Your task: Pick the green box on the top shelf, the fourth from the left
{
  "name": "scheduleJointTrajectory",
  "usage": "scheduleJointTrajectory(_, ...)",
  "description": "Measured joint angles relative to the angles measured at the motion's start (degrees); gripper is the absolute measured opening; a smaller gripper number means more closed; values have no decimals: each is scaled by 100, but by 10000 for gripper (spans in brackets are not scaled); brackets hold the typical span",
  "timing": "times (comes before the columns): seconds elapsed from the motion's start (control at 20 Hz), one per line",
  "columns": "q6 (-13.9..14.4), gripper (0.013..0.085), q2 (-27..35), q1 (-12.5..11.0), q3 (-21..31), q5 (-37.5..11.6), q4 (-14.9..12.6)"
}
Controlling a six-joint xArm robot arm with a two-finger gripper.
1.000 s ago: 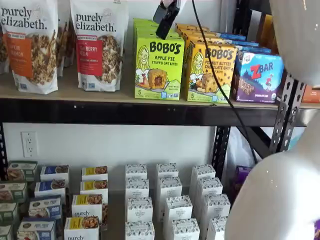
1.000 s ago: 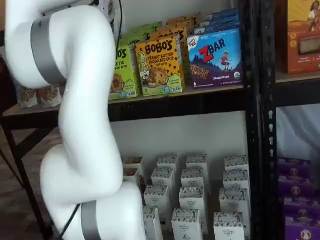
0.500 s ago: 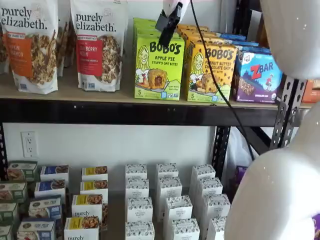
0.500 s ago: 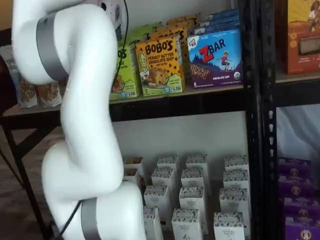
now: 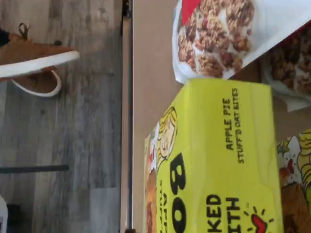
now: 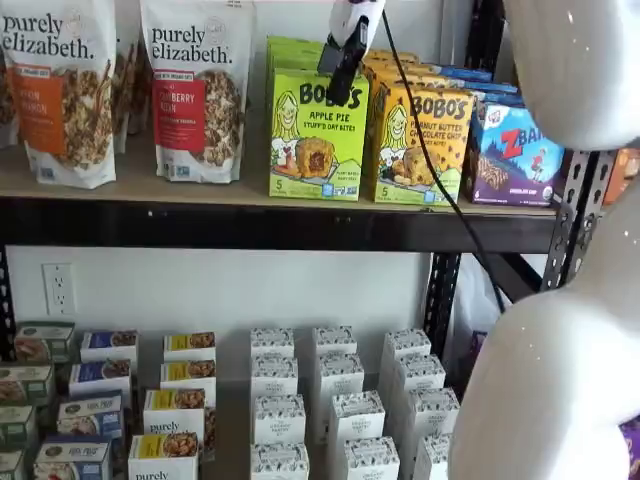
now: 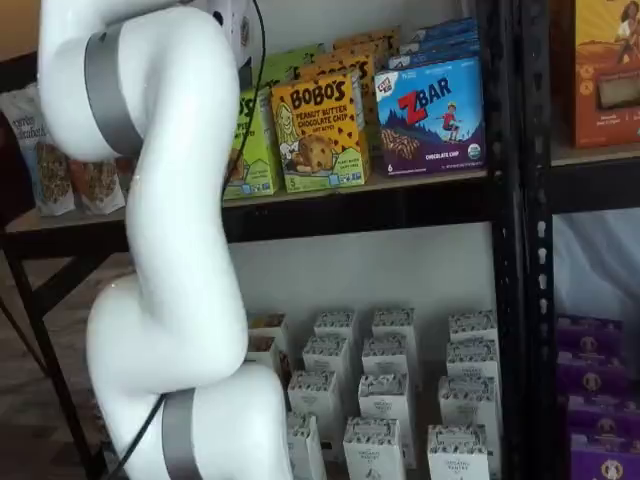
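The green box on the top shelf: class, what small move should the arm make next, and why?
Probably ease the gripper down and inward over the green box. In a shelf view its black fingers hang in front of the carton's upper edge, not yet around it, and the wrist view shows the box's top directly beneath, standing on the top shelf.
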Motion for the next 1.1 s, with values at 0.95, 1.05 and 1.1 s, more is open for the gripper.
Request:
scheduleJointTrajectory(0.95, -97, 690, 306, -78, -299, 490, -105)
scheduleJointTrajectory(1.05, -99, 650, 308, -83, -304, 490, -92)
scheduleJointTrajectory(1.1, -100, 650, 308, -84, -307, 488, -87)
